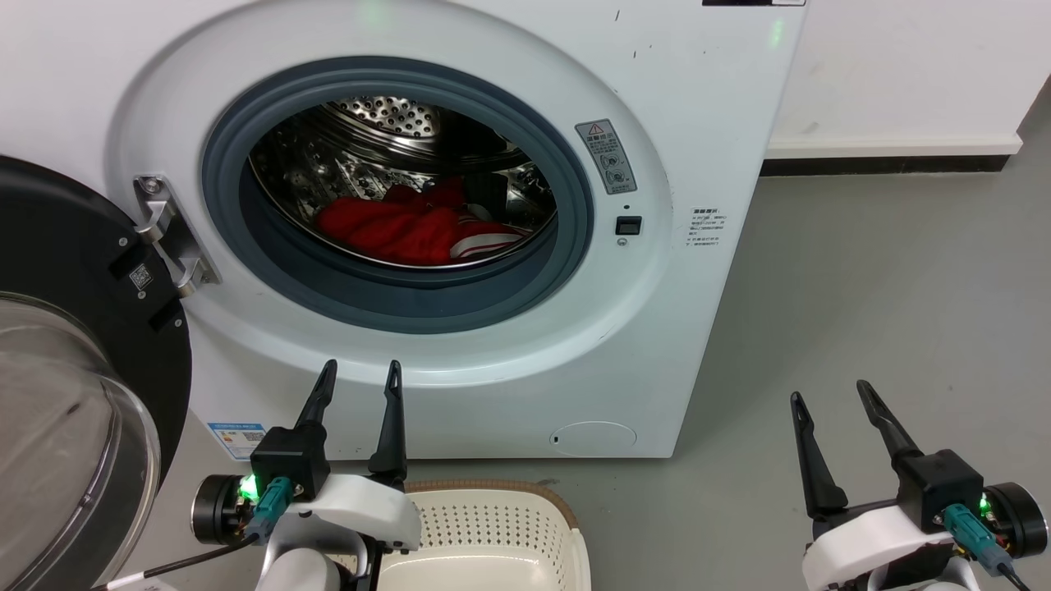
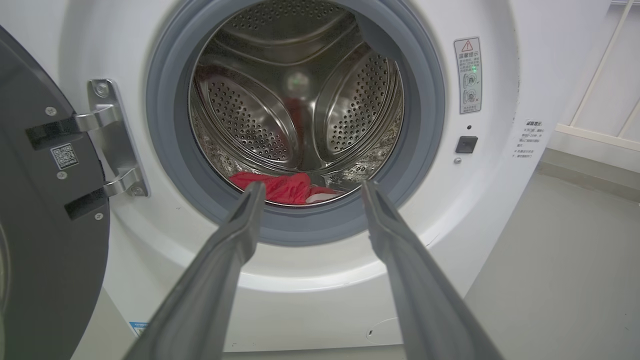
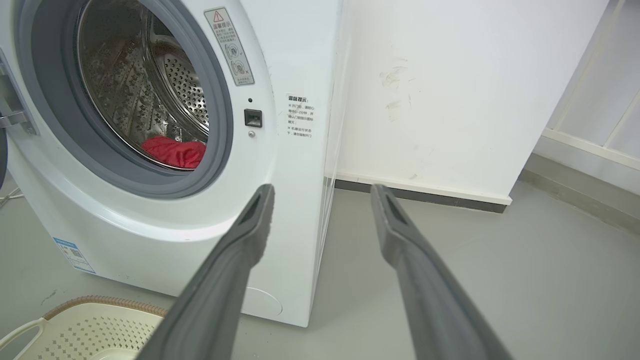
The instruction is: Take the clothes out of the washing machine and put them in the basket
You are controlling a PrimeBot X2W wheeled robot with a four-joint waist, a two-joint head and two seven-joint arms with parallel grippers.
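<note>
The white washing machine [image 1: 690,107] stands in front of me with its round door swung open to the left. Red clothes [image 1: 402,230] with a white-striped part lie at the bottom of the steel drum; they show too in the left wrist view as clothes [image 2: 285,187] and the right wrist view as clothes [image 3: 175,151]. My left gripper [image 1: 361,373] is open, below the drum opening and outside it, holding nothing. My right gripper [image 1: 829,391] is open over the floor to the machine's right. The cream basket [image 1: 493,525] sits on the floor below the machine's front, beside my left arm.
The open black-rimmed glass door [image 1: 74,394] fills the left side, hung on a metal hinge [image 1: 172,238]. Grey floor [image 1: 862,312] stretches to the right of the machine. A white wall with a dark skirting [image 1: 887,164] runs behind.
</note>
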